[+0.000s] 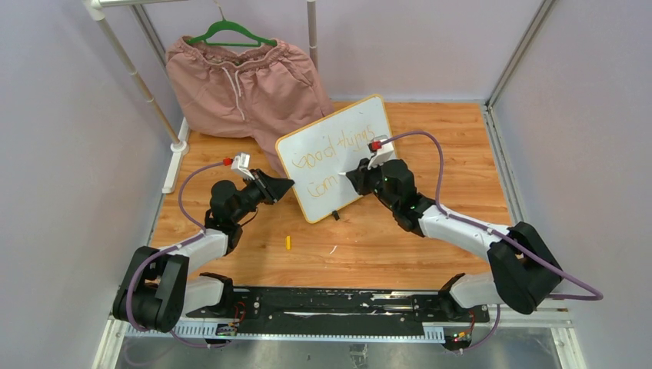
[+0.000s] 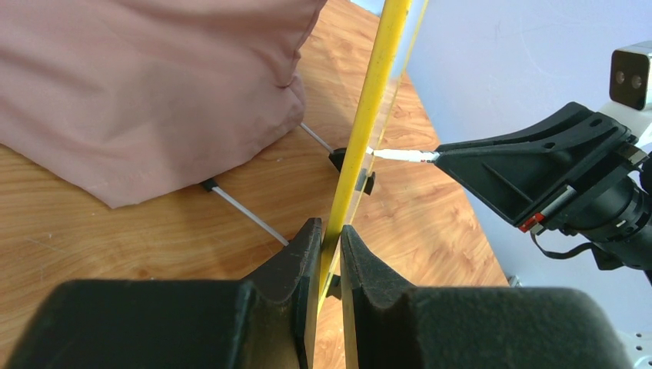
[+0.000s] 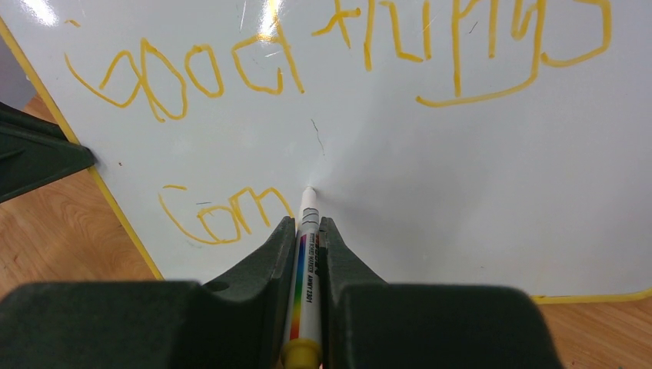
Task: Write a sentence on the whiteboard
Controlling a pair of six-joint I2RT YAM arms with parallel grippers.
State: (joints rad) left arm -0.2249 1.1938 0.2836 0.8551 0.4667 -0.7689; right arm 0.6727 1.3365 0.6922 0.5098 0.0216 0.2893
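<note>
The whiteboard (image 1: 355, 117) stands tilted on the wooden table, white with a thin yellow frame (image 2: 377, 84). My left gripper (image 1: 289, 185) (image 2: 330, 231) is shut on its left edge. The sentence (image 3: 346, 61) reads "good things" in orange on the top line, with "Com" (image 3: 219, 215) below it. My right gripper (image 1: 355, 175) (image 3: 306, 223) is shut on a white marker (image 3: 307, 261) with a rainbow stripe. The marker's tip (image 3: 309, 192) touches the board just right of "Com", and it shows edge-on in the left wrist view (image 2: 400, 154).
Pink shorts (image 1: 238, 84) on a green hanger (image 1: 231, 32) hang from a rack behind the board, close to its left side. A small yellow cap (image 1: 287, 243) lies on the table in front. A black clip foot (image 1: 335, 214) is at the board's lower edge.
</note>
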